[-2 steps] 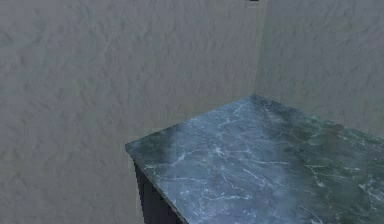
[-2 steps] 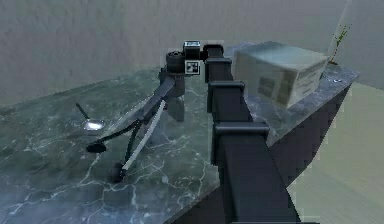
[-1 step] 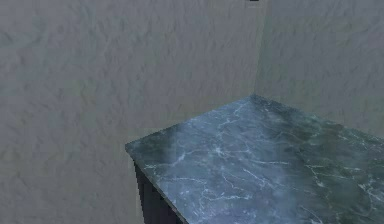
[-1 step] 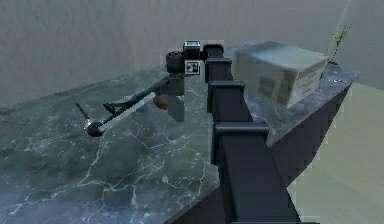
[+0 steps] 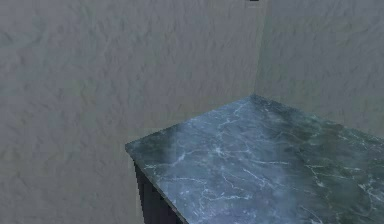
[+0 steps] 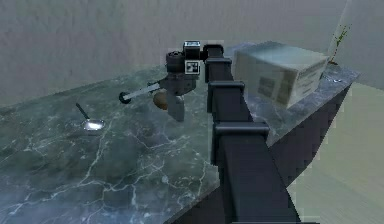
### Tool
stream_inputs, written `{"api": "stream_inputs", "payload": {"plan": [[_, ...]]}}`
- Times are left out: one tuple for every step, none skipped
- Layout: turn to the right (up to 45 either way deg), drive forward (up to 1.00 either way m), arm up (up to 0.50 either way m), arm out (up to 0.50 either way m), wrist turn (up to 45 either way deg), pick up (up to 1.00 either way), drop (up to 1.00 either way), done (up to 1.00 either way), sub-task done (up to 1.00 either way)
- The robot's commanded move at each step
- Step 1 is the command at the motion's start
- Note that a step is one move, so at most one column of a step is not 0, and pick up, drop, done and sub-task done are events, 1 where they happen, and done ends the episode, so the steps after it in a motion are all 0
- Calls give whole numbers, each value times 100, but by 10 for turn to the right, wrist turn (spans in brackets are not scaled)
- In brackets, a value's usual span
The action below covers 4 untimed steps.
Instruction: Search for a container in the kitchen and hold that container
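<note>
In the arm side view the dark arm point(image 6: 235, 130) reaches out over a dark green marble counter point(image 6: 60, 170). At its far end sit two white marker squares and the gripper point(image 6: 150, 95), its thin fingers point(image 6: 137, 96) pointing left. A small brown blob point(image 6: 162, 101) sits right at the gripper's end, above the countertop. I cannot tell whether the gripper holds anything. I cannot make out the blob's shape well enough to name it.
A metal spoon point(image 6: 88, 122) lies on the counter left of the gripper. A pale box point(image 6: 285, 70) stands to the right of the arm, with a thin plant point(image 6: 340, 40) behind it. The forward view has a counter corner point(image 5: 270, 160) against grey walls point(image 5: 100, 80).
</note>
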Motion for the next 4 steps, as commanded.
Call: {"api": "stream_inputs", "payload": {"plan": [[0, 0, 0, 2, 0, 0, 0, 0, 0], [0, 0, 0, 0, 390, 0, 0, 0, 0], [0, 0, 0, 0, 0, 100, 0, 0, 0], [0, 0, 0, 0, 0, 0, 0, 100, 0]]}}
